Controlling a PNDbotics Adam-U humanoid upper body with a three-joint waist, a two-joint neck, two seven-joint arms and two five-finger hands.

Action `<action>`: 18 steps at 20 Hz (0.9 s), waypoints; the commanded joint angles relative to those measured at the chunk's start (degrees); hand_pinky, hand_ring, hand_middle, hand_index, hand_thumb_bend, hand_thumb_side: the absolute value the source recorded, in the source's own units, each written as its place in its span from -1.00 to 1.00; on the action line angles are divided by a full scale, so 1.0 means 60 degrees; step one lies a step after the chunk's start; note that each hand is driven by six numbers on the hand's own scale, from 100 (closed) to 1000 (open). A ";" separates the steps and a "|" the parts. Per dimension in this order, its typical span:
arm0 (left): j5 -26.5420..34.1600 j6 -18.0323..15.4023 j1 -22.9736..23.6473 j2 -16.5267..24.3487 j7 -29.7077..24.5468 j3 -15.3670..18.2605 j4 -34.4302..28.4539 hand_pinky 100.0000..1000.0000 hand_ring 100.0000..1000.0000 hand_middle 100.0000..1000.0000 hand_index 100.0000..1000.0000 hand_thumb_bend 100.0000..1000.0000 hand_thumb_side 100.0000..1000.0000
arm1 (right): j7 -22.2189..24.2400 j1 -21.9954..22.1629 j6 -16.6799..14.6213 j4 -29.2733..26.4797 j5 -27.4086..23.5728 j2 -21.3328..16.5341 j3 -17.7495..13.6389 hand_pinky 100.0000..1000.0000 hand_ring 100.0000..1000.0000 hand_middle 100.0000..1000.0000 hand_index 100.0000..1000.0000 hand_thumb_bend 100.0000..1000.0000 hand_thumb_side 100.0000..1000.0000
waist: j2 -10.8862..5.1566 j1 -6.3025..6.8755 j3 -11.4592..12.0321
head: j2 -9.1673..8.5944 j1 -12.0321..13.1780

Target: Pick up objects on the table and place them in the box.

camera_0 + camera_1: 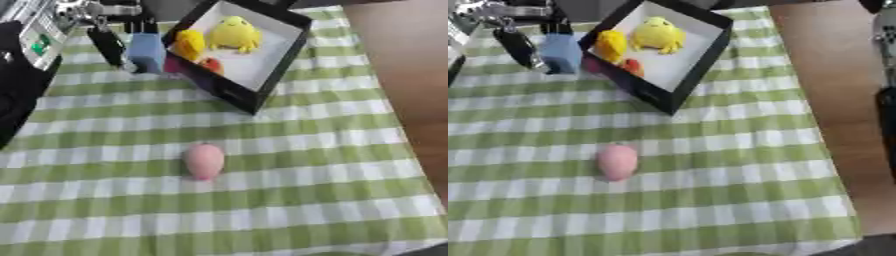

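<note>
Your box sits at the far side of the counter, a black-walled square tray with a white floor, turned so one corner points toward you. Inside it you have a yellow soft toy toward the far side, a second yellow piece against the box's left wall, and a small red thing just nearer than that. Just outside the box's left wall your left hand holds a light blue block upright above the cloth, dark fingers curled round its top and left side; the block stands just beside the box wall, and you cannot tell from here whether they touch. A pink patch shows low between the block and the box, too unclear to name. Well nearer to you than the box, a pink egg-shaped object lies alone on the green and white checked cloth. To the right of the box the cloth ends and bare brown counter shows. Your right hand shows only in part, at the edge far right of the box in the right eye view.
</note>
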 commanded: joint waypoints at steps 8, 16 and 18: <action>-0.2293 -0.0481 -0.0526 -0.0901 0.2139 0.1163 0.1594 0.26 0.15 0.05 0.15 -0.29 -1.00 | 0.0136 -0.0460 0.0157 -0.0166 -0.0066 0.0210 0.0047 0.94 0.58 0.63 0.65 -0.69 -0.56 | 0.0164 0.0232 -0.0457 | -0.0327 0.0536; -0.3335 0.0076 -0.0853 -0.1542 0.3189 0.1933 0.1902 0.22 0.10 0.02 0.12 -0.32 -1.00 | 0.0308 -0.0592 0.0279 -0.0103 0.0005 0.0448 0.0133 0.94 0.58 0.62 0.65 -0.69 -0.54 | 0.0402 0.0267 -0.0754 | -0.0520 0.0907; -0.3624 0.0161 -0.0850 -0.1707 0.3519 0.2055 0.2065 0.22 0.10 0.01 0.11 -0.33 -1.00 | 0.0332 -0.0621 0.0288 -0.0101 0.0012 0.0483 0.0140 0.94 0.58 0.62 0.65 -0.69 -0.54 | 0.0423 0.0264 -0.0795 | -0.0565 0.0931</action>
